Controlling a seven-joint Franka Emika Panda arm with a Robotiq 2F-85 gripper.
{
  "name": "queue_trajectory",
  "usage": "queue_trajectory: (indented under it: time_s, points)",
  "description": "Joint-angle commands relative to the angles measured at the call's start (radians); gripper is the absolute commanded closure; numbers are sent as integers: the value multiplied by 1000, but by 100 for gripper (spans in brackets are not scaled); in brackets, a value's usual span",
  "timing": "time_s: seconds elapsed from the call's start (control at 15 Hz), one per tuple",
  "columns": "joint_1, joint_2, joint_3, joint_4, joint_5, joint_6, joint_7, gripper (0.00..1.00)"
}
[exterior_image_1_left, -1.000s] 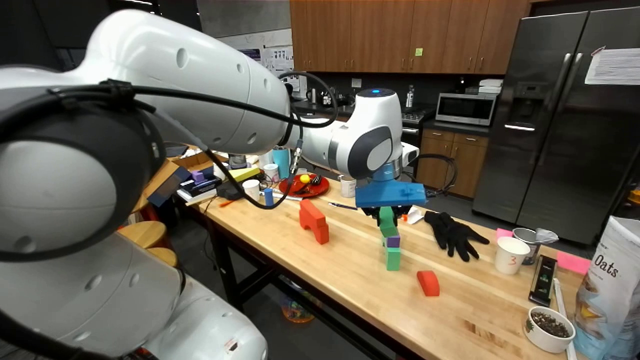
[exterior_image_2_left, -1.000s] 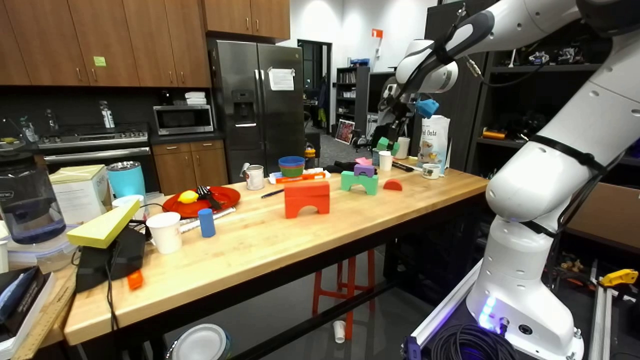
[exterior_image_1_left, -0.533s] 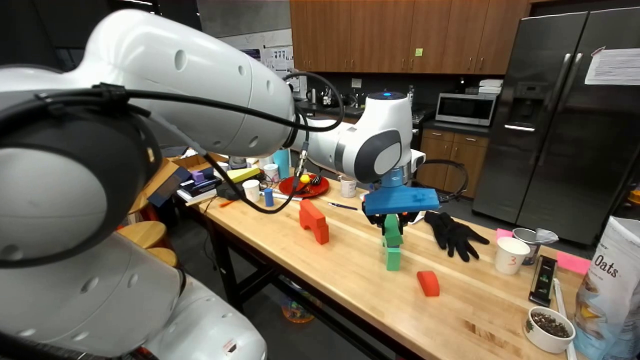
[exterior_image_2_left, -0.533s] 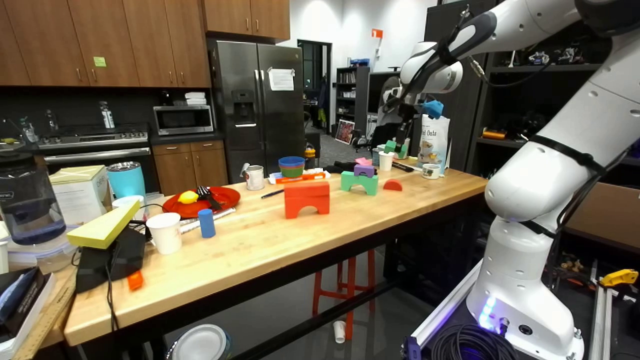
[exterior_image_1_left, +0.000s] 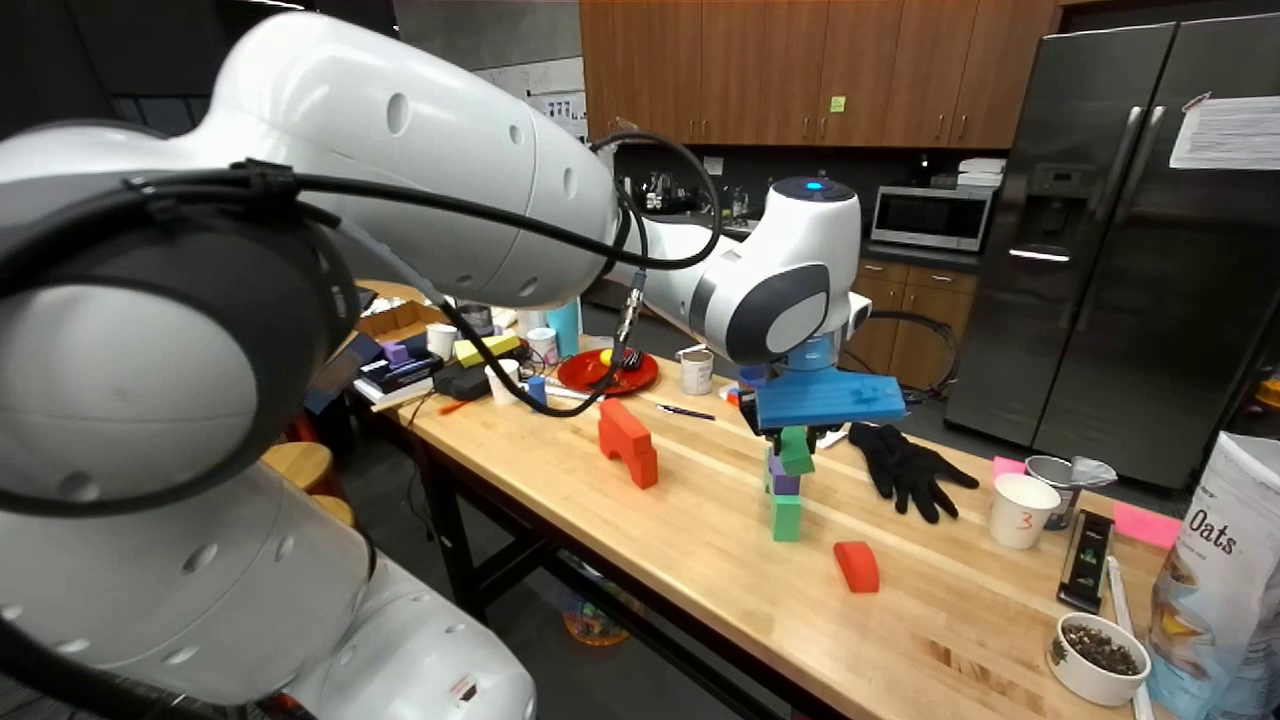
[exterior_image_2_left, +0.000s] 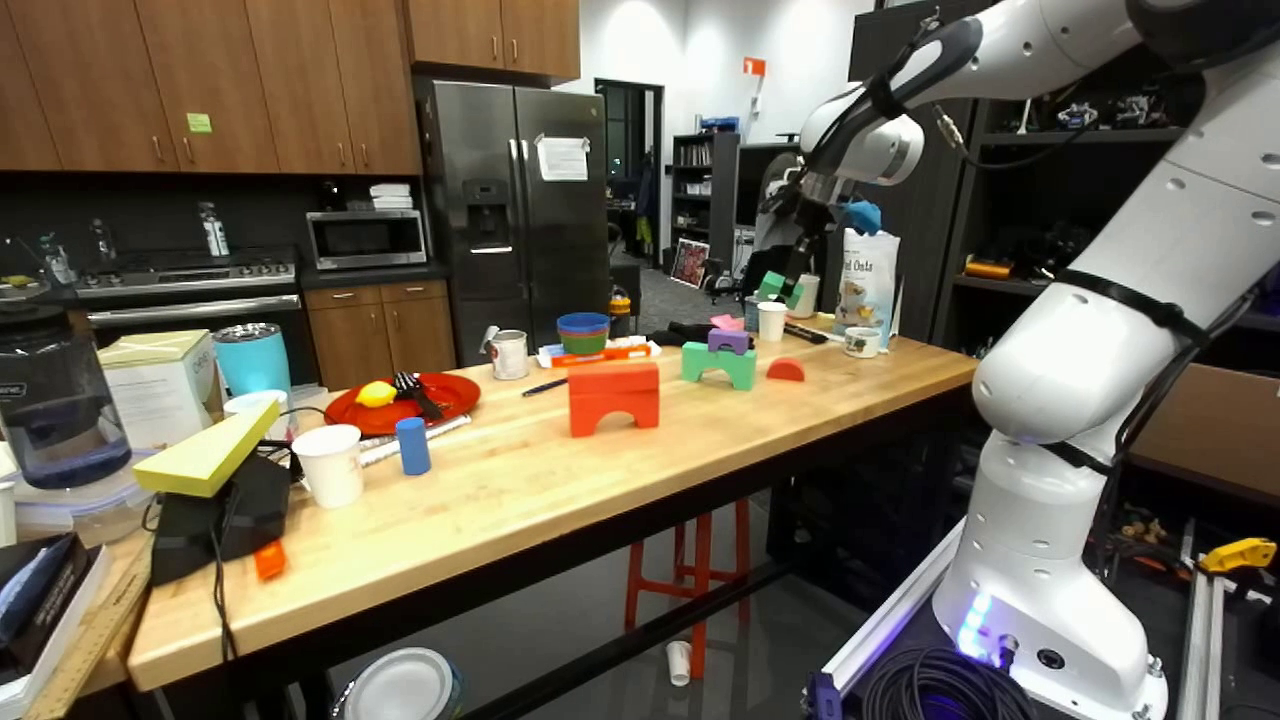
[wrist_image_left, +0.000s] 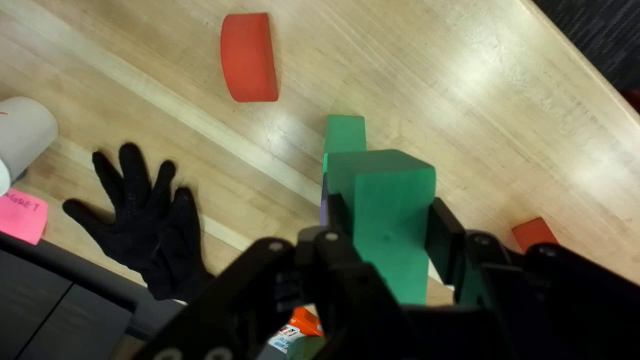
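Your fingers (wrist_image_left: 445, 237) were clamped across the green block (wrist_image_left: 392, 215). It looked light and stiff, best held by its flat sides.

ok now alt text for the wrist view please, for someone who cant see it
A black tool grips a green block over a wooden tabletop, partly hiding a purple block and a lower green block. A curved red block lies near the top; a black glove, pink note and white cup are at image left.
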Motion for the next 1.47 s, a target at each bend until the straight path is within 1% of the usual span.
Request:
queue_trajectory:
  time_s: [0.0,0.27,0.8,1.13,1.4]
  points:
    - [20,75,-24,62,77,-3,-94,84]
    - [12,140,-17,103,139,-20,-161,84]
    - [-18,244,6,196,186,-63,-231,84]
    - [-24,272,32,270,249,-183,-256,84]
    - [-33,281,50,291,292,-257,-246,84]
